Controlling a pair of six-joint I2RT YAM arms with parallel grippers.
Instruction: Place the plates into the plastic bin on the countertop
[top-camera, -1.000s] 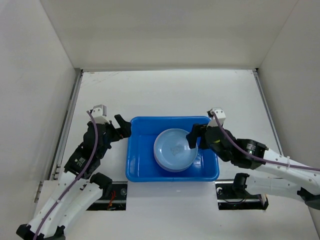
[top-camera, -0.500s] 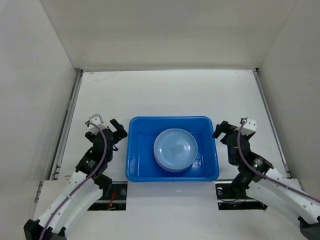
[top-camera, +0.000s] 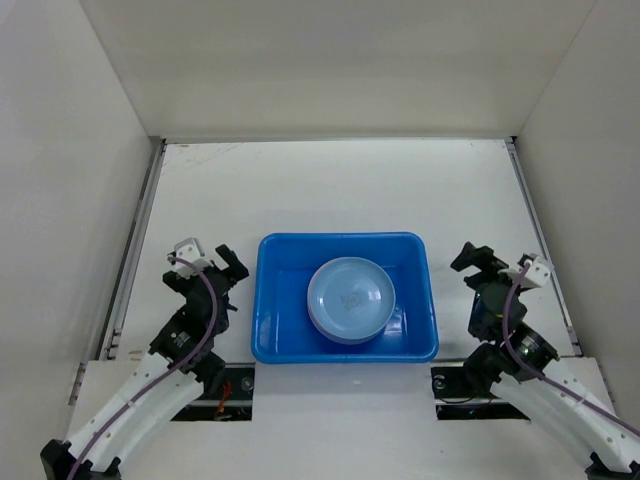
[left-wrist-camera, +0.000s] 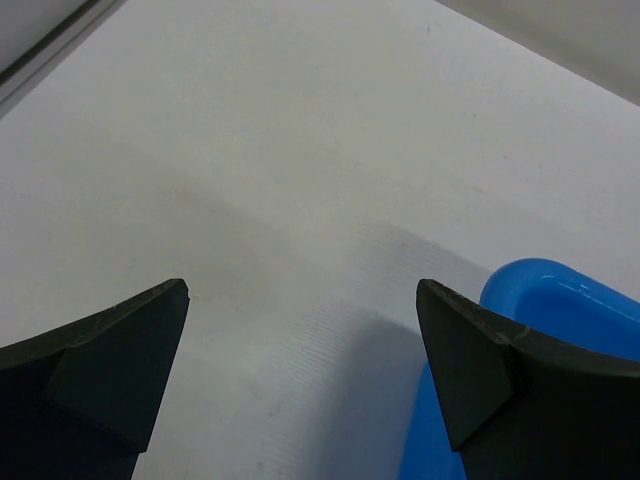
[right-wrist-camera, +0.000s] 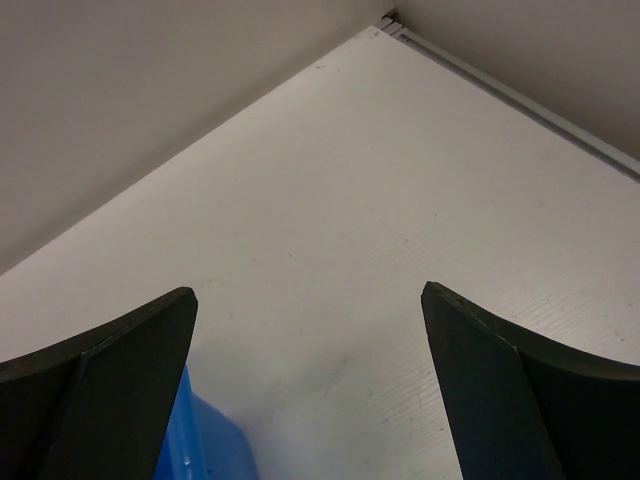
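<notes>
Plates sit stacked inside the plastic bin, lower middle of the overhead frame, a light blue one on top; you can't read the count beneath it. No plate shows outside the bin in any view, so the job looks done or close to it. Left claw hangs spread wide and empty just off the bin's left wall. Right claw gapes empty off the right wall, likely parked so nothing snags the rim. Counter is plain white, metal strips down both sides, white walls around.
</notes>
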